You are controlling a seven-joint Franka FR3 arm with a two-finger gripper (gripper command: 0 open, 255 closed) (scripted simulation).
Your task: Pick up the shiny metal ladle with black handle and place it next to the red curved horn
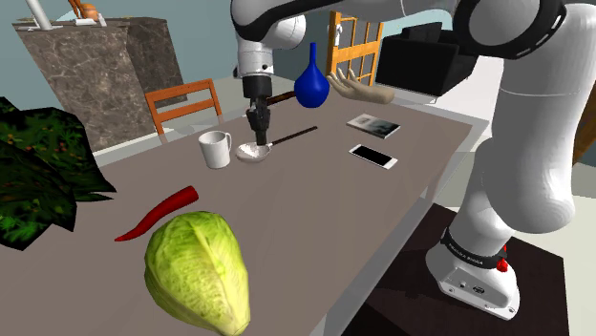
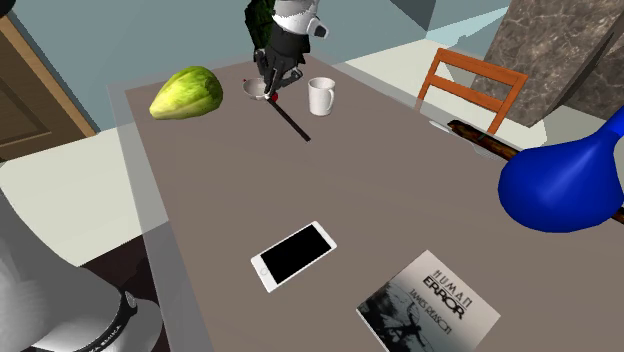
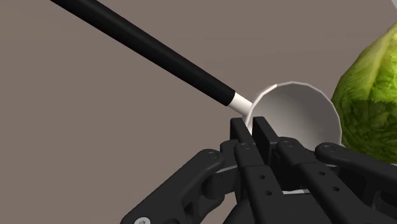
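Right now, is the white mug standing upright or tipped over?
Upright. The white mug stands on its base on the table, its open mouth facing up and its handle at the side.

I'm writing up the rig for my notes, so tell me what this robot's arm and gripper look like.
The arm has rounded white links with dark bands at the joints. Near its foot a dark ring carries small white lettering, with a small red mark just below. The gripper is all black, built of angular pieces with small round bolt heads.
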